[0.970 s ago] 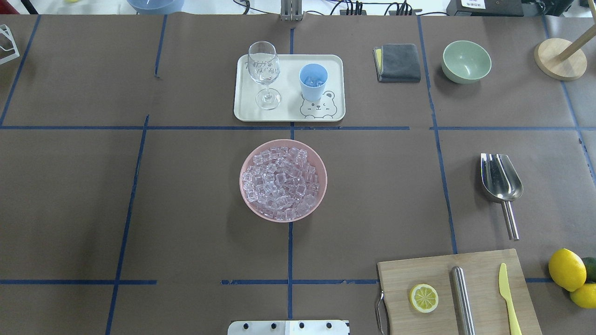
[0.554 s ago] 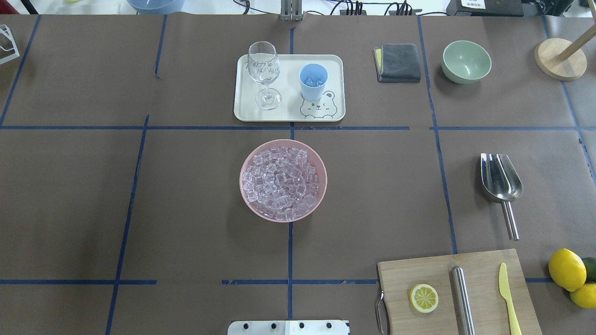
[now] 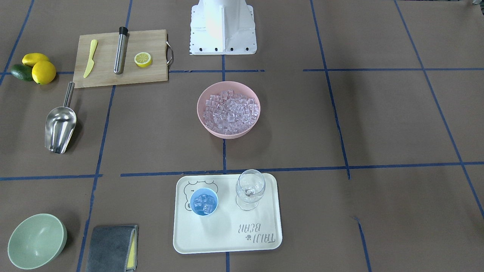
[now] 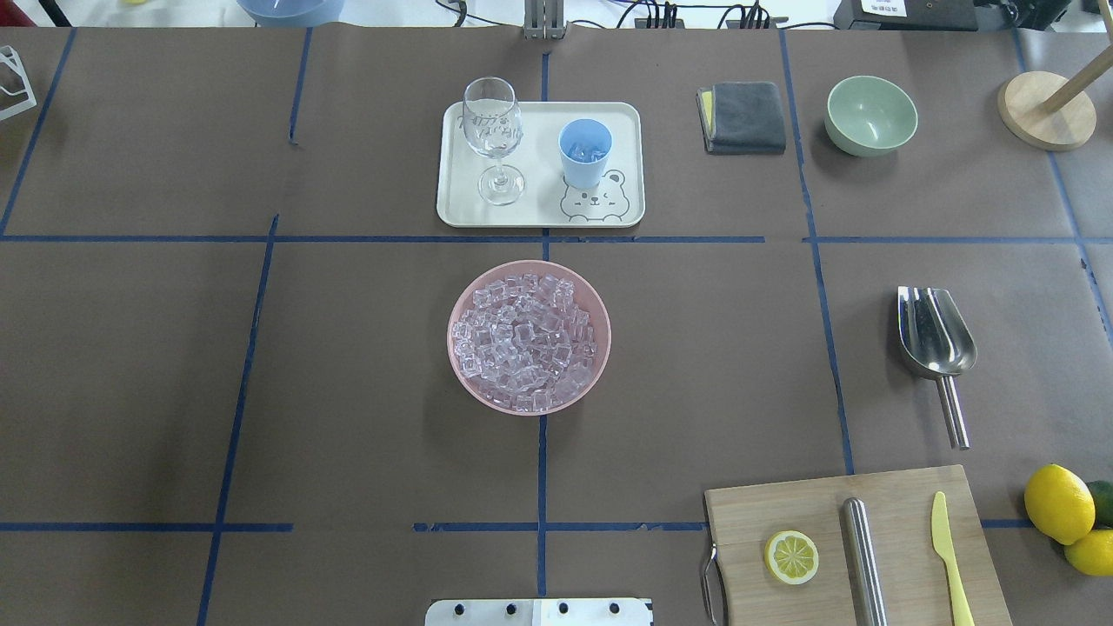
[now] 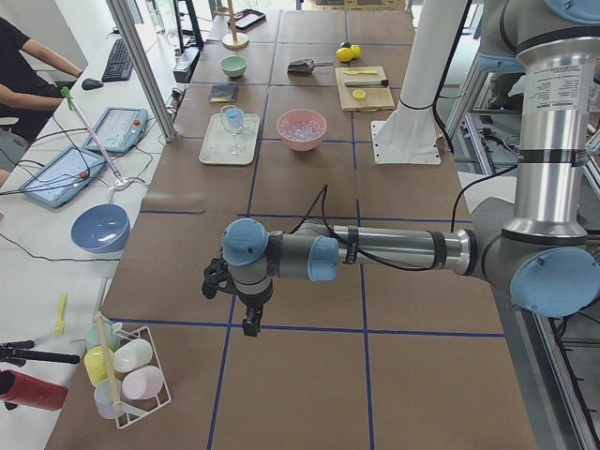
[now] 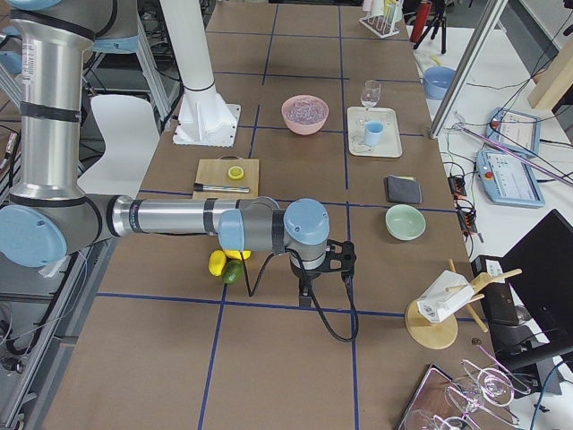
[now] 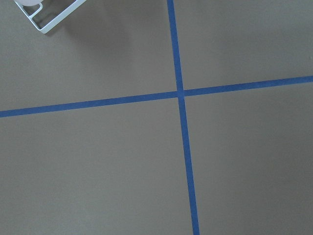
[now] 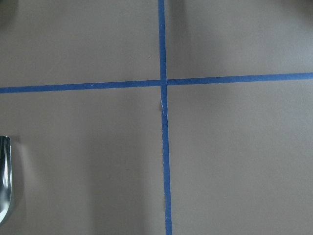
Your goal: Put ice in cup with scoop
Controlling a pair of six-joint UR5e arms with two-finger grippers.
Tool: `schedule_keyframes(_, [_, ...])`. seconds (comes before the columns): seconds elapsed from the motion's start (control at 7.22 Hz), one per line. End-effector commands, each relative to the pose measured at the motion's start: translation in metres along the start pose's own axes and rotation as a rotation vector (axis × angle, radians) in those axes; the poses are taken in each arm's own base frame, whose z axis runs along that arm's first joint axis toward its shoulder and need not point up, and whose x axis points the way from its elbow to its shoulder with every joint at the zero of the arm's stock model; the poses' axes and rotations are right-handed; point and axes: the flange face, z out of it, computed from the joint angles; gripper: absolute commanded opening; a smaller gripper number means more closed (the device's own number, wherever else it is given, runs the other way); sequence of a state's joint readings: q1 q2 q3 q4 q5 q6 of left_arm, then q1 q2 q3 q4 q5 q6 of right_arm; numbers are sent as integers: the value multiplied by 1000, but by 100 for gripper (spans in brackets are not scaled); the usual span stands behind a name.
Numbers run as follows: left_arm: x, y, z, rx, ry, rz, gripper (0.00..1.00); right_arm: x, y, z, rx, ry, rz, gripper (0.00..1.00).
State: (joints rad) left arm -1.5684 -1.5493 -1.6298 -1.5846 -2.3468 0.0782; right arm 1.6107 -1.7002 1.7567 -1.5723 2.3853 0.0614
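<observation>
**A:** Where the camera faces the robot, what sits on the counter (image 3: 340,124)?

**B:** A blue cup (image 3: 204,202) stands upright on a cream tray (image 3: 227,241) beside a wine glass (image 3: 249,190), with a few cubes inside it. Most of the ice (image 3: 230,111) fills a pink bowl (image 3: 199,113) mid-counter. The scoop (image 3: 59,126) lies alone, well apart from the bowl.

**A:** And from overhead?

**B:** The scoop's handle points toward the robot, near a cutting board (image 4: 783,513).

**A:** The side views?

**B:** From the left end, the left pincer (image 5: 250,323) hangs over bare counter. It is open. From the right end, the right pincer (image 6: 305,297) hangs near the lemons (image 6: 218,262), and it too is open.

**A:** The wrist cameras?

**B:** The left shows crossed blue tape (image 7: 178,93) and a white rack corner (image 7: 43,30). The right shows tape and the scoop's edge at the left border.
</observation>
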Motion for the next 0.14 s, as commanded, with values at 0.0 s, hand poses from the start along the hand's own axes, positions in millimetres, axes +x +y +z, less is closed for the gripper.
schedule_keyframes(0.0, [1,-2,-1,2,0,3,100,-1,-2,-1,2,0,-1,100])
